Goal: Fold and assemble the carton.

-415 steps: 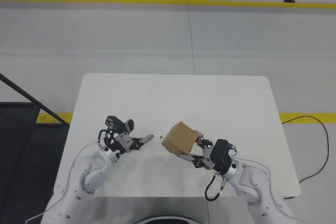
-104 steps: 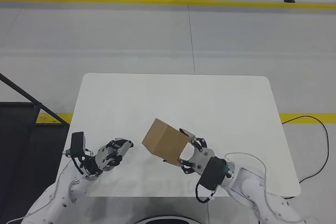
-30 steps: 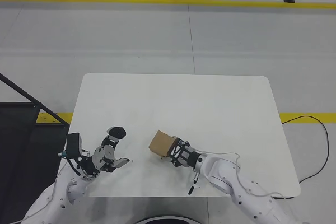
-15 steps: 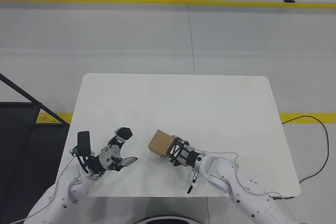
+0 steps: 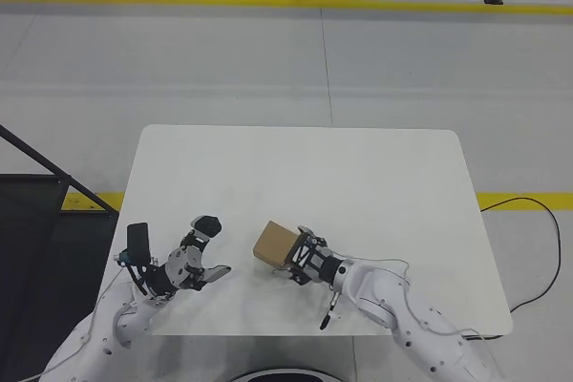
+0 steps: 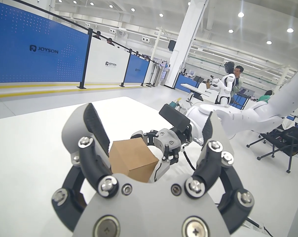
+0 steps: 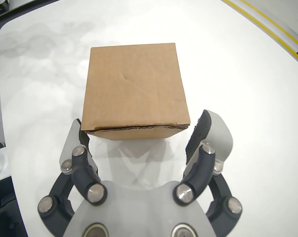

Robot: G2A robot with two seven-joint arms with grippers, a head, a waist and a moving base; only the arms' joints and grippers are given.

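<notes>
The closed brown carton [image 5: 274, 243] rests on the white table [image 5: 363, 172], near its front edge. In the right wrist view the carton [image 7: 133, 87] shows a flat top with its flap seam along the near edge. My right gripper [image 7: 140, 120] is open, one fingertip on either side of that near edge, with a small gap showing at one side. From above, the right gripper [image 5: 297, 259] sits just right of the carton. My left gripper [image 5: 216, 249] is open and holds nothing, a short way left of the carton [image 6: 133, 159].
The table's front edge [image 5: 267, 334] runs close below both grippers. A black frame [image 5: 29, 248] stands off the table's left side. A cable [image 5: 544, 248] lies on the floor to the right. The far half of the tabletop is bare.
The carton, held tilted above the table a few seconds ago, now rests flat on it. Over the last second my left gripper has shifted slightly toward the carton; the right gripper has barely moved.
</notes>
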